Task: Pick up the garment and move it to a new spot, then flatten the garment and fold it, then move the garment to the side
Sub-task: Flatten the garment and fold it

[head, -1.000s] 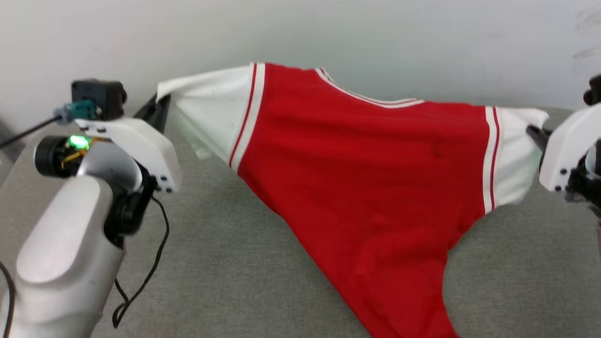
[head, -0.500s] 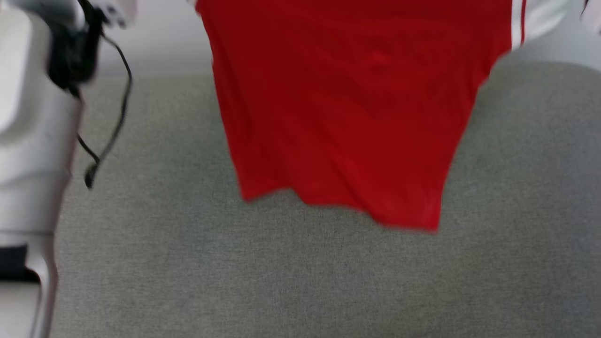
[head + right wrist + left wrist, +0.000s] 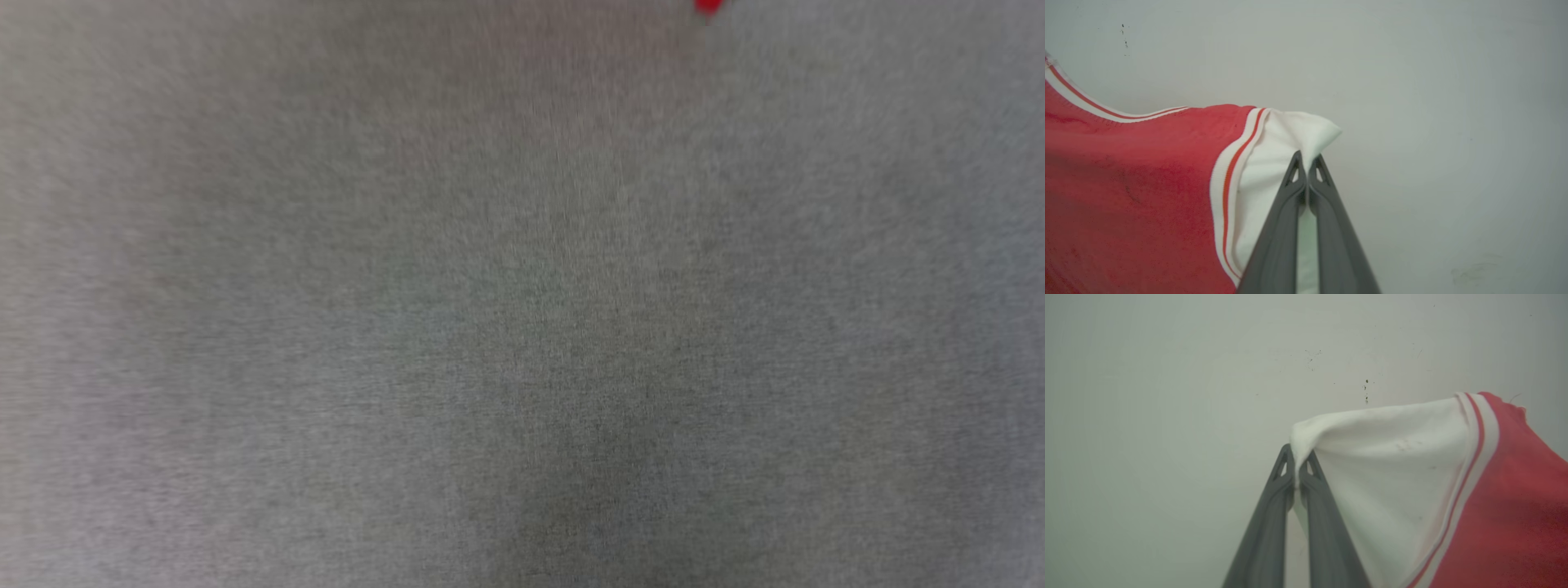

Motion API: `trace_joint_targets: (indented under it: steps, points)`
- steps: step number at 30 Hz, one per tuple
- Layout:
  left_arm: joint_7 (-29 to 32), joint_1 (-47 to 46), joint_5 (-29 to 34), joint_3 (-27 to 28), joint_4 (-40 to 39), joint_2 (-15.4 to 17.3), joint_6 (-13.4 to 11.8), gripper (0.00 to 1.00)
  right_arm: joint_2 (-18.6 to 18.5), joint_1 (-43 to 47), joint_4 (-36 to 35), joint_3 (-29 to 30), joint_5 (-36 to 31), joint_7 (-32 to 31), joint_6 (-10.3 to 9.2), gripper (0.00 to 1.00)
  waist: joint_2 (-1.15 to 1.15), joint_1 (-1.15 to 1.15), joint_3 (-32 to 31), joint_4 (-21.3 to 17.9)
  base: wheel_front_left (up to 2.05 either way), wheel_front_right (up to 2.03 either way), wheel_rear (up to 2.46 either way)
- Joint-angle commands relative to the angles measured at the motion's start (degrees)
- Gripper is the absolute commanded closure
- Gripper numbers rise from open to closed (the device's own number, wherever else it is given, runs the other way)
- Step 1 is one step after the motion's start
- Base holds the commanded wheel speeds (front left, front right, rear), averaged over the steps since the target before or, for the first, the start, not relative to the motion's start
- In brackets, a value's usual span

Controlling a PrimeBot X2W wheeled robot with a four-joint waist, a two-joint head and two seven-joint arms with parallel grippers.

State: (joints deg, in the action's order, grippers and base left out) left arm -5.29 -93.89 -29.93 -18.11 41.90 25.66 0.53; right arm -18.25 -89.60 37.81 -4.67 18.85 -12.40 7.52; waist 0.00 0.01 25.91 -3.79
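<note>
- The left tool [image 3: 1297, 473], two long dark-grey fingers pressed narrowly together, pinches the bunched tip of a white short sleeve [image 3: 1392, 457] in the left wrist view.
- That sleeve belongs to the garment [image 3: 1506, 506], a red jersey-style T-shirt with red-and-white striped trim at the armhole. It spreads to the right of that view and runs off the frame.
- The right tool [image 3: 1306, 179], its fingers likewise closed tight, grips the tip of the other white sleeve [image 3: 1274, 163] in the right wrist view. The red body stretches away to the left, with a striped collar band [image 3: 1106, 112] curving along its upper edge.
- Held by its two sleeve tips, the garment is stretched between the tools in front of a pale, plain wall [image 3: 1167, 396] flecked with a few small dark marks.
- The blurred head view looks down on a grey, woven, cloth-covered counter [image 3: 522, 327]. A small red fleck [image 3: 707, 6] at the top edge is probably the garment's lowest corner, though the blur leaves that uncertain.
</note>
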Motion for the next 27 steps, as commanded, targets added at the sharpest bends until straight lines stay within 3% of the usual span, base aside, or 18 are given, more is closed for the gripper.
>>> trace_joint_targets:
  steps: [1, 8, 14, 20, 27]
  points:
    - [-0.41, -3.26, 0.34, 0.14, 0.57, 0.30, 0.34, 1.00, -0.22, -3.60, 1.36, -0.31, 0.23, 1.02, -0.06, 1.00, 0.00, -0.01, 6.27, -1.11, 0.00, 0.00, 0.00]
    - [-2.37, -9.37, 0.56, -0.31, 2.79, -0.49, 1.40, 1.00, 0.70, -12.48, 7.77, -2.73, 1.65, 5.14, -0.05, 1.00, 0.00, -0.01, 13.33, -1.10, 0.00, 0.00, 0.00]
    - [-3.69, -8.58, -0.69, -0.26, 5.87, -1.54, 2.24, 1.00, 1.73, -14.54, 12.86, -7.35, 4.18, 7.94, -0.05, 1.00, 0.00, -0.01, 15.96, -1.12, 0.00, 0.00, 0.00]
    - [-4.75, -5.30, -2.63, -0.13, 9.40, -2.74, 3.92, 1.00, 1.08, -12.75, 15.25, -13.19, 8.01, 9.76, -0.05, 1.00, 0.00, -0.01, 14.97, -0.28, 0.00, 0.00, 0.00]
    - [-5.63, 2.87, -5.49, -0.15, 11.14, -3.88, 5.45, 1.00, -0.51, -5.82, 14.62, -19.82, 13.41, 9.97, -0.05, 1.00, 0.00, -0.01, 8.87, 0.96, 0.00, 0.00, 0.00]
